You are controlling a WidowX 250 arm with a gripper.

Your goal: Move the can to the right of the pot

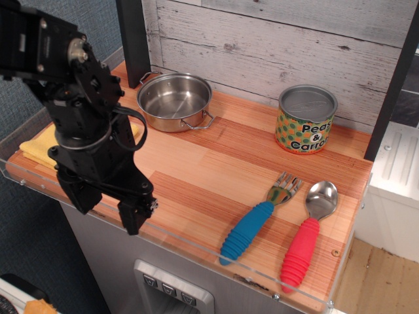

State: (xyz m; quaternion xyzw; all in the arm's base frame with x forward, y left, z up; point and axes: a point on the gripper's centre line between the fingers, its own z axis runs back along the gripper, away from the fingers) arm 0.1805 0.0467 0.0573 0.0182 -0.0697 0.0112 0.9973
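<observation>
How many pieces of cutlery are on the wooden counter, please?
2: a blue-handled fork near the front edge, and a red-handled spoon just to its right. None appear hidden.

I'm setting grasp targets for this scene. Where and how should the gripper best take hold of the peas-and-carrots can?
Probably from above, fingers closing across the round side wall of the short orange-and-green dotted tin can. It stands upright with clear wood around it. The open black gripper is far off at the front left edge.

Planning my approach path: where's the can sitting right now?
The can stands upright at the back right of the counter against the plank wall, apart from the pot on its left, behind the fork and spoon.
</observation>
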